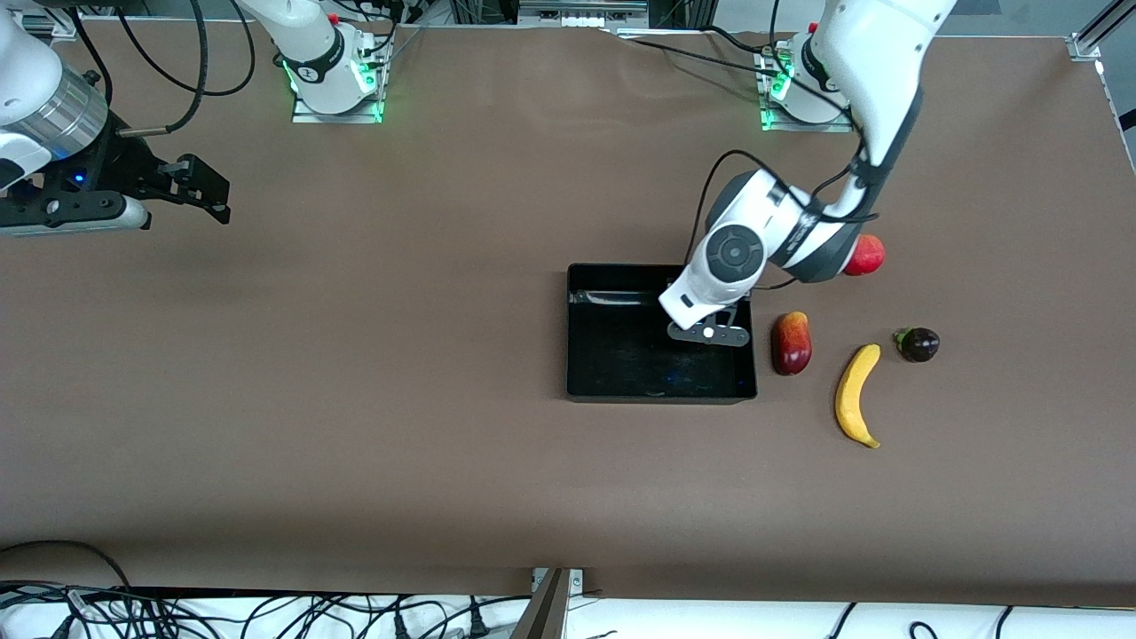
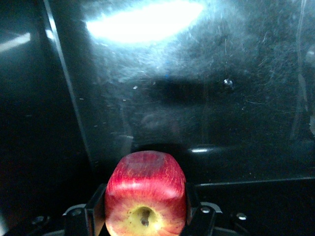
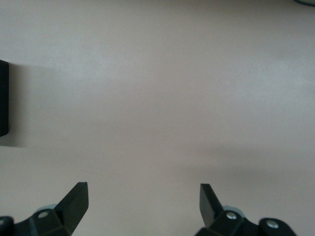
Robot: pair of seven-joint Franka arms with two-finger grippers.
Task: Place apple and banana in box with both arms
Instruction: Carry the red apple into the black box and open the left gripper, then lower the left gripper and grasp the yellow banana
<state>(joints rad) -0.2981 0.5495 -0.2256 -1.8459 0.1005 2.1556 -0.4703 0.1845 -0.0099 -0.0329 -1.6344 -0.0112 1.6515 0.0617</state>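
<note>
My left gripper [image 2: 145, 199] is shut on the apple [image 2: 145, 194], a small red apple with a yellowish stem dimple facing the camera, one finger [image 2: 95, 212] on each side. It hangs just above the glossy floor of the black box [image 2: 206, 98]. From the front, the left hand [image 1: 710, 333] is over the box [image 1: 573, 337], toward the corner by the left arm's base, and hides the apple. The yellow banana [image 1: 856, 395] lies on the table beside the box, toward the left arm's end. My right gripper [image 1: 211, 191] waits open over bare table at the right arm's end, nothing between its fingers [image 3: 76, 201].
A red-yellow mango [image 1: 792, 343] lies between the box and the banana. A plain red fruit [image 1: 868, 256] is half hidden by the left arm's wrist. A dark purple fruit [image 1: 919, 344] sits just past the banana's upper tip. The box's edge [image 3: 3, 98] shows in the right wrist view.
</note>
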